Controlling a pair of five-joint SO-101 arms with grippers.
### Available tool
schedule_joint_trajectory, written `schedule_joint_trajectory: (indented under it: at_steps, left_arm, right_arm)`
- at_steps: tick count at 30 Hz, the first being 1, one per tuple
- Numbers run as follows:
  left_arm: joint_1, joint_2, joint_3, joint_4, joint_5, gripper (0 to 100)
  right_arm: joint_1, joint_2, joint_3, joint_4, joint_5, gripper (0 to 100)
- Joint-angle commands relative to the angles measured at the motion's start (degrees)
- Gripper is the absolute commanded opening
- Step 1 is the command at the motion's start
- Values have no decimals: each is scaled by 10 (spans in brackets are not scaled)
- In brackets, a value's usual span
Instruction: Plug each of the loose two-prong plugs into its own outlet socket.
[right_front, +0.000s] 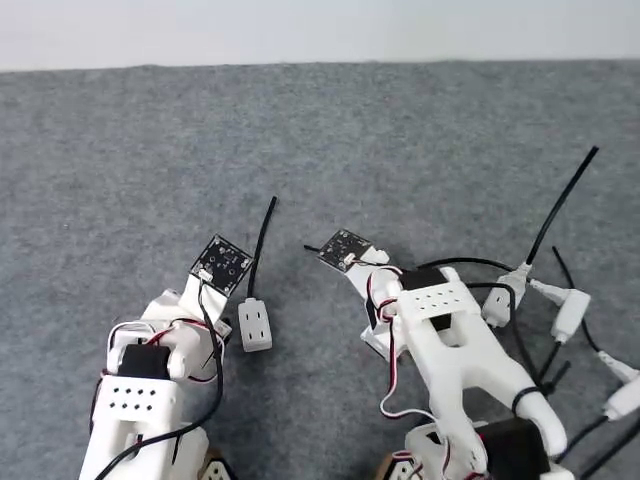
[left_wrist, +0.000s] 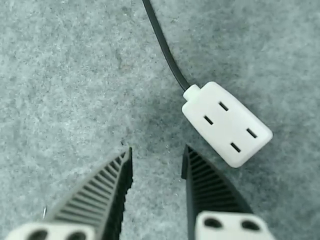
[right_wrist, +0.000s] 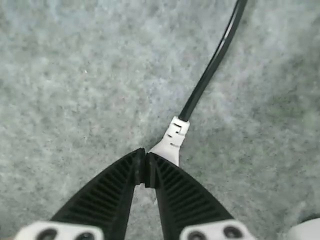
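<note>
Left gripper (left_wrist: 156, 150): jaws held apart, nothing between them; the ribbed black fingers (left_wrist: 111, 187) are seen over bare mat. Just ahead of one fingertip and off to that side, not touching, the outlet block (left_wrist: 227, 122) is lying flat: white, rounded corners, four dark slots in two pairs facing up. The block's cord (left_wrist: 162, 47), black, is led from the far end of the block straight away from the gripper. No print can be made out on the block.

Right gripper (right_wrist: 145, 159): jaws brought together to a hairline at the tips. A plug (right_wrist: 172, 140) is found right at the tips, its near end tucked behind one finger; whether it is actually pinched can't be told. The plug is white and slim, w/ small moulded notches by the cord end; no writing is legible. The plug's cord (right_wrist: 214, 62), black w/ a pale line along it, is run away from the gripper.

In the high view, farther out, more white plugs (right_front: 570, 312) on tangled black leads are spread well apart from the right gripper, beyond the arm's outer side. Small camera boards (right_front: 222, 262) are carried above each wrist; their markings are too small to read. Everything is set on a grey felt mat (right_front: 400, 150).
</note>
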Motion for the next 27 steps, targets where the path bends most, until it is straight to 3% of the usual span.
schedule_joint_trajectory:
  at_steps: [1, 21, 27]
  left_arm:
    - [-2, -8, -21, -13, 5, 152]
    - [-2, -7, -21, -13, 5, 152]
    - [-2, -9, -21, -13, 5, 152]
  right_arm:
    - [0, 6, -9, -10, -5, 9]
    - [34, -98, -55, -8, -9, 11]
    - [25, -20, -62, -20, -50, 128]
